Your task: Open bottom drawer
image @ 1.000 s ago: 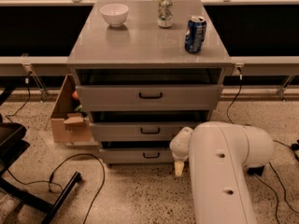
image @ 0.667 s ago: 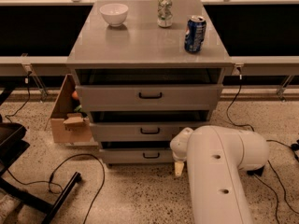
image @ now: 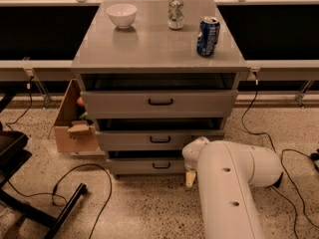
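The grey cabinet (image: pixel 159 49) has three drawers. The bottom drawer (image: pixel 144 166) is the lowest, narrowest front with a small black bar handle (image: pixel 161 165); it stands slightly pulled out, like the two above. My white arm (image: pixel 229 183) reaches in from the lower right. My gripper (image: pixel 191 177) sits low at the right end of the bottom drawer front, right of its handle, near the floor. One pale fingertip (image: pixel 190 179) points down.
On the cabinet top stand a white bowl (image: pixel 121 15), a silver can (image: pixel 175 12) and a blue can (image: pixel 208 36). A cardboard box (image: pixel 75 126) sits left of the cabinet. Cables (image: pixel 75 183) and a black chair base (image: pixel 30 203) lie on the floor.
My arm has shifted very slightly; the gripper stays by the right end of the bottom drawer. The drawers have not visibly moved.
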Available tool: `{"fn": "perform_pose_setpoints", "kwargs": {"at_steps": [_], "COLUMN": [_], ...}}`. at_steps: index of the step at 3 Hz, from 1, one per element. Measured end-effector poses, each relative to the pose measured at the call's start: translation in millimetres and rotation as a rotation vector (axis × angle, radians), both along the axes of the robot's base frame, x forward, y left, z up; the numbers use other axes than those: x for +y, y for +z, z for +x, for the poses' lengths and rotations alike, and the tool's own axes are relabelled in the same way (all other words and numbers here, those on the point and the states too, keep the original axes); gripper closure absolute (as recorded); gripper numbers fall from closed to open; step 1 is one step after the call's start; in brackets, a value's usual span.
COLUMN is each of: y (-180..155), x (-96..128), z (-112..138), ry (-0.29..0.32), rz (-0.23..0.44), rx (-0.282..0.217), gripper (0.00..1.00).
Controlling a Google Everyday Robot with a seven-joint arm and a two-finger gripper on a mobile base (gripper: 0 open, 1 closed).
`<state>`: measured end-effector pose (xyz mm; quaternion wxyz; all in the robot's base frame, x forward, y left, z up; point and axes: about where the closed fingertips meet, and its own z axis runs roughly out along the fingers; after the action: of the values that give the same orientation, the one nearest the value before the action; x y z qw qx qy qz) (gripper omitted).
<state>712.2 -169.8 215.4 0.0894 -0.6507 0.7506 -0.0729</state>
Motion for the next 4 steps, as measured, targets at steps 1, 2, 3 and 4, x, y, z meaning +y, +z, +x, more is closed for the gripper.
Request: {"fn": "perform_pose_setpoints", "kwargs": {"at_steps": [1, 2, 3, 4], "y": [-9.0, -20.2, -31.1, -45.9], "x": [0.6, 3.8, 7.4, 10.1], "z": [7.7, 15.5, 19.1, 7.4], "ry": [-0.011, -0.016, -0.021, -0.032], "rz": [0.013, 0.021, 0.034, 0.044], "rx": [0.013, 0.035, 0.058, 0.094], "gripper": [0.0, 0.0, 0.18, 0.42]}}
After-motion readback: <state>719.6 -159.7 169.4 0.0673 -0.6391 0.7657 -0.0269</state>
